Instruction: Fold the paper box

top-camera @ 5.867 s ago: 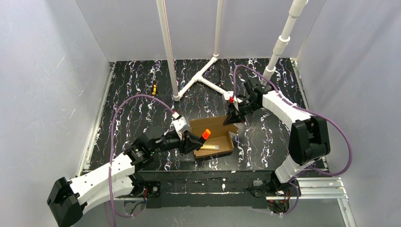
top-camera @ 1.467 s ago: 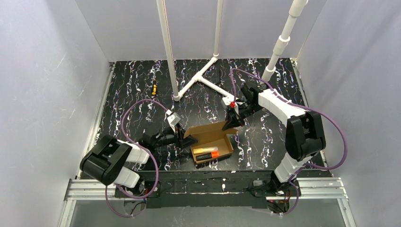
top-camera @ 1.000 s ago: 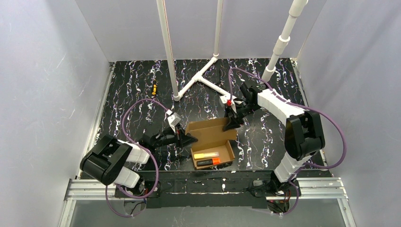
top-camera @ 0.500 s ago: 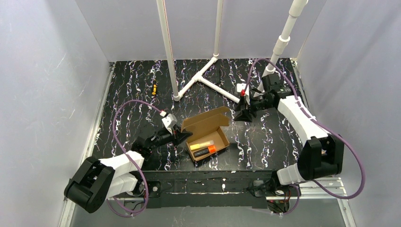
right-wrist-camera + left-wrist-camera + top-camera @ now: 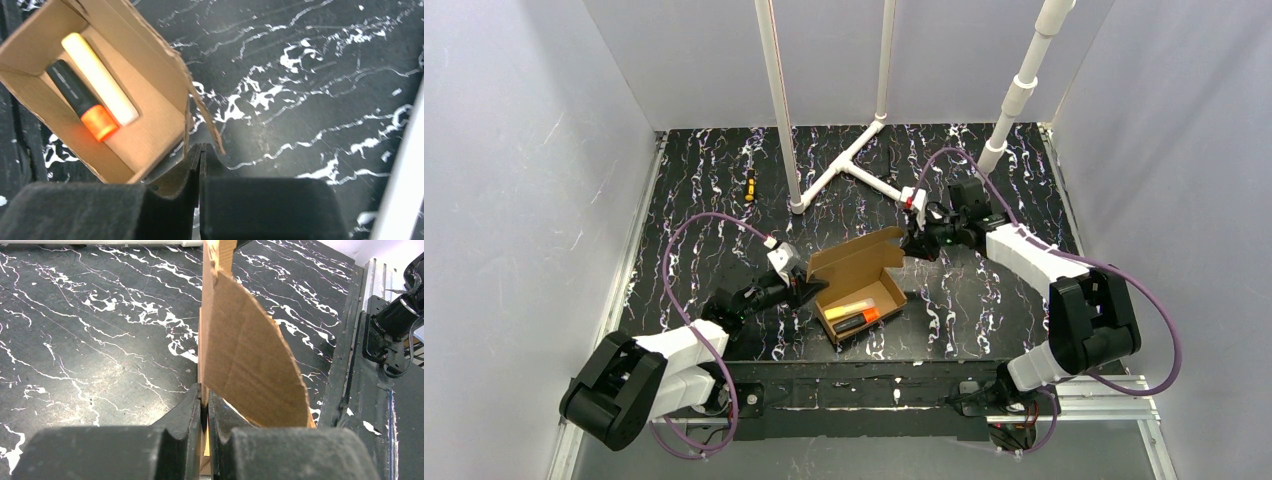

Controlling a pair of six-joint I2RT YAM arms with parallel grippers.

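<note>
Brown corrugated cardboard is only a small part of the scene. The paper box (image 5: 864, 297) sits on the black marbled table (image 5: 704, 200) between the two pincers. It's open on top, with its lid (image 5: 854, 255) tipped up along the far side.

Inside, two markers lie side by side on the box floor: a cream marker (image 5: 99, 77) and a black marker with an orange cap (image 5: 82, 102). Seen from the right pincer (image 5: 200, 149), they're just ahead and off to its left, the black one further out.

The right pincer's fingers are pressed together right at the corner of the box, where the cardboard edge frays out. I honestly can't tell if any cardboard is caught between them.

The left pincer (image 5: 204, 399) is on the opposite side and is definitely pinching the box. Its fingers are clamped on the edge of a cardboard wall. A rounded flap (image 5: 250, 370) rises straight ahead of it and curves off to its right.
</note>
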